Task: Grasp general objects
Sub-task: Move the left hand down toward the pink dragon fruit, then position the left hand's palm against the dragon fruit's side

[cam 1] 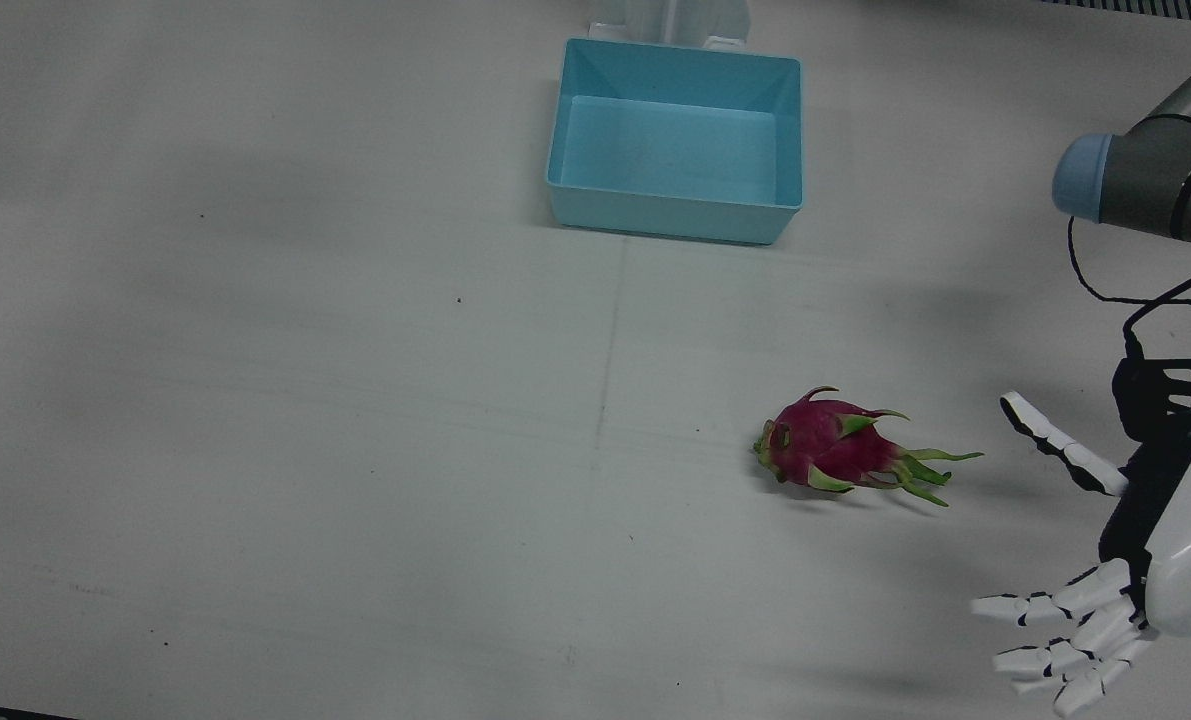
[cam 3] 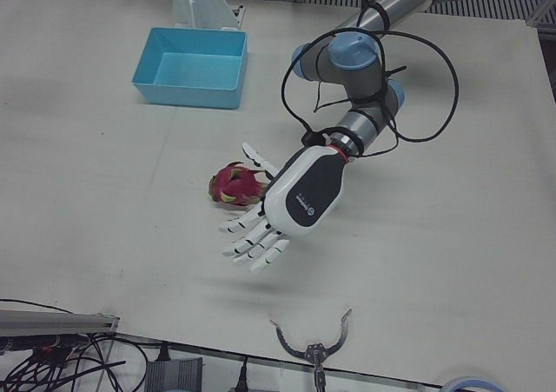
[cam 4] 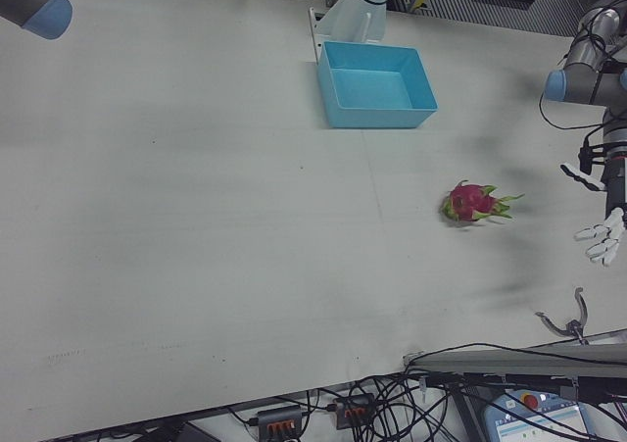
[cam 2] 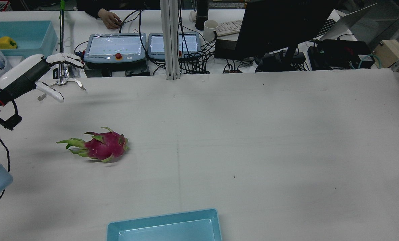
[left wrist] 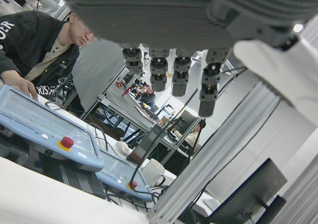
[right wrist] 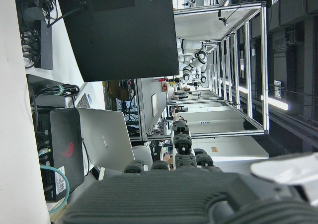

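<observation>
Dragon fruit (cam 1: 835, 447) lies on the counter (cam 1: 355, 450), leafy tip toward the left hand (cam 1: 1085, 590). That hand is nearer: fingers spread, empty. Right hand is open and empty.

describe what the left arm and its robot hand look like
The left arm is a silver-grey tube with pale blue joint caps and loose black cables looping along it. A thin red ring sits at the wrist. The left robot hand has a black back panel with a small white logo, a glossy white shell, and white fingers with dark gaps at the joints.
</observation>
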You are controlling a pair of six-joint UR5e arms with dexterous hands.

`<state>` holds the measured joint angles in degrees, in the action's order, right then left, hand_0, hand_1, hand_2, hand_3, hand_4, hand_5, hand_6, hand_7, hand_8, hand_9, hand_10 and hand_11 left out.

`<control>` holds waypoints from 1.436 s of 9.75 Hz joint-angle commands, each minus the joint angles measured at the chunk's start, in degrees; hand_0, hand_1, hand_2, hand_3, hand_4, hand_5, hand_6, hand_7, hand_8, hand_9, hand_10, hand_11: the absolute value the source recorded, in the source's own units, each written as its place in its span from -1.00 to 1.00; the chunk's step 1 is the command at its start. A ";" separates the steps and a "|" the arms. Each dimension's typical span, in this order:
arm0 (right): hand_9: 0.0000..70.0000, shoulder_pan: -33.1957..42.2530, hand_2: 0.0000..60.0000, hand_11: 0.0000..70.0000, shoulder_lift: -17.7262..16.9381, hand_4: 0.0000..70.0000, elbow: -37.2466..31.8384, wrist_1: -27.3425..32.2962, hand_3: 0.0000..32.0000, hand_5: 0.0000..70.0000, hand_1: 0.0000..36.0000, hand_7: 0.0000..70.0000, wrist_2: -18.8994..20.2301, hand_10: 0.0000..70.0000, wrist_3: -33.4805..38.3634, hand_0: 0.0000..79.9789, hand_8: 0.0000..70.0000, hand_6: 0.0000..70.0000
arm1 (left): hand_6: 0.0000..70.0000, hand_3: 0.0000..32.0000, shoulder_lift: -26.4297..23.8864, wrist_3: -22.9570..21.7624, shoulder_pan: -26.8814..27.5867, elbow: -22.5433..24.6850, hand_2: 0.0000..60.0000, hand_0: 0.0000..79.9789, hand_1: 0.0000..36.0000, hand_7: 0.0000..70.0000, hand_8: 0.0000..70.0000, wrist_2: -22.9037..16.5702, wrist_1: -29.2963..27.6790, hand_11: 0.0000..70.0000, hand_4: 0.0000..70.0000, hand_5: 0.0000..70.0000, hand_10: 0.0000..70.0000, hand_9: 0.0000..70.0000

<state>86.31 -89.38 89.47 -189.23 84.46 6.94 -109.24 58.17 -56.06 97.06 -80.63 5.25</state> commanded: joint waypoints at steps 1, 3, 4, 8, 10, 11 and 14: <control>-1.00 0.00 -1.00 -1.00 0.00 -1.00 0.00 0.00 -1.00 -1.00 -1.00 -1.00 0.00 -1.00 0.00 -1.00 -1.00 -1.00 | -0.82 -0.98 -0.19 20.35 8.14 7.60 -0.95 0.18 -0.53 -0.57 -0.57 0.30 11.07 -0.77 -0.75 -0.58 -0.85 -0.86; -1.00 0.00 -1.00 -1.00 0.00 -1.00 0.00 0.00 -1.00 -1.00 -1.00 -1.00 0.00 -1.00 0.00 -1.00 -1.00 -1.00 | -0.94 -0.31 -0.19 28.11 13.15 8.59 -0.89 0.18 -0.45 -0.67 -0.63 5.19 14.95 -0.84 -0.93 -0.65 -0.91 -0.95; -1.00 0.00 -1.00 -1.00 0.00 -1.00 0.00 0.00 -1.00 -1.00 -1.00 -1.00 0.00 -1.00 0.00 -1.00 -1.00 -1.00 | -0.97 -0.05 -0.01 29.79 16.13 7.89 -0.89 0.19 -0.42 -0.67 -0.64 10.01 15.23 -0.86 -0.99 -0.64 -0.92 -0.97; -1.00 0.00 -1.00 -1.00 0.00 -1.00 0.00 0.00 -1.00 -1.00 -1.00 -1.00 0.00 -1.00 0.00 -1.00 -1.00 -1.00 | -1.00 0.41 0.16 34.36 18.10 3.67 -0.79 0.13 -0.52 -0.76 -0.63 12.96 13.04 -0.87 -1.00 -0.76 -0.92 -0.97; -1.00 0.00 -1.00 -1.00 0.00 -1.00 0.00 0.00 -1.00 -1.00 -1.00 -1.00 0.00 -1.00 0.00 -1.00 -1.00 -1.00 | -1.00 1.00 0.25 37.36 18.01 2.26 -0.80 0.08 -0.58 -0.81 -0.66 13.05 13.04 -0.86 -1.00 -0.74 -0.91 -1.00; -1.00 0.00 -1.00 -1.00 0.00 -1.00 0.00 0.00 -1.00 -1.00 -1.00 -1.00 0.00 -1.00 0.00 -1.00 -1.00 -1.00 | -1.00 0.99 0.16 37.63 17.83 2.26 -0.77 0.08 -0.56 -0.82 -0.66 12.96 13.82 -0.87 -1.00 -0.72 -0.92 -1.00; -1.00 0.00 -1.00 -1.00 0.00 -1.00 0.00 0.00 -1.00 -1.00 -1.00 -1.00 0.00 -1.00 0.00 -1.00 -1.00 -1.00 | -1.00 1.00 0.25 39.64 18.09 2.08 -0.73 0.08 -0.54 -0.84 -0.65 12.96 14.62 -0.89 -1.00 -0.73 -0.94 -1.00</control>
<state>86.31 -89.39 89.47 -189.23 84.46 6.94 -108.97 95.79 -38.12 99.37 -67.67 19.46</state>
